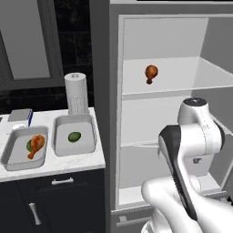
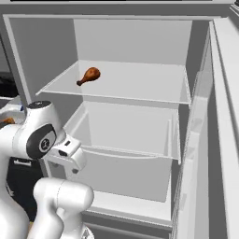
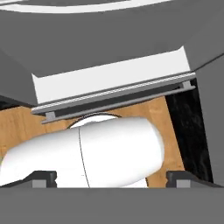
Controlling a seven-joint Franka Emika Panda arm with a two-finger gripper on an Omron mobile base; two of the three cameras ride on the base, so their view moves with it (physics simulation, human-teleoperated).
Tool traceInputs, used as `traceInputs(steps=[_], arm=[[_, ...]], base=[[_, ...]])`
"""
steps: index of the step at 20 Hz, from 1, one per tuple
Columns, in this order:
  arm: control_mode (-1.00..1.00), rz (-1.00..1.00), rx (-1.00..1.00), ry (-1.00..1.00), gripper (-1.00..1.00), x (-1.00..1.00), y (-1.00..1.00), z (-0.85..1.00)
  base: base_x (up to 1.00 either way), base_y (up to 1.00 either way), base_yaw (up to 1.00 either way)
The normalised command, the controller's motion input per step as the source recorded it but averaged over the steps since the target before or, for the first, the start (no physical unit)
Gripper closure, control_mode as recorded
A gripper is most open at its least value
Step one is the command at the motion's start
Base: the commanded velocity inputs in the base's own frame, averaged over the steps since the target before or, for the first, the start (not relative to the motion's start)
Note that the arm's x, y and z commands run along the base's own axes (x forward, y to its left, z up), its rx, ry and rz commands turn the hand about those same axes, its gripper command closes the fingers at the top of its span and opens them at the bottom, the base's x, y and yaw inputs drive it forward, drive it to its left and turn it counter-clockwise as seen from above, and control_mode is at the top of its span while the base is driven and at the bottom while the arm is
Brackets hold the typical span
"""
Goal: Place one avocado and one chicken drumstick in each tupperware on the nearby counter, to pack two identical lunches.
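One marble counter (image 1: 86, 160), open fridge (image 2: 135, 102)

A: What's on the counter (image 1: 82, 160)?
B: Two tupperware; the left one (image 1: 13, 157) holds a drumstick (image 1: 36, 145), the right one (image 1: 91, 136) an avocado (image 1: 74, 136).
A: And the fridge?
B: Another drumstick (image 1: 151, 73) on a shelf (image 1: 191, 82).

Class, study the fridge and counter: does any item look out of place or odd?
One orange-brown chicken drumstick lies alone on the upper white fridge shelf, while the right light-grey tupperware holds only a dark-green avocado. Nothing looks spilled or damaged.
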Motion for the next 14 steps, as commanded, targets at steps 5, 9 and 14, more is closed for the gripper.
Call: traceInputs(steps=[5,9,14], arm=[[-1.00,0.22,-0.01,-0.31,-1.00,0.08,-0.02,1.00],[-1.00,0.27,-0.02,-0.34,-1.00,0.14,0.00,1.00],[-1.00,0.24,0.00,-0.18,-1.00,0.73,0.00,1.00]], base=[[0.00,0.00,0.00],[0.00,0.00,0.00],[0.00,0.00,0.00]])
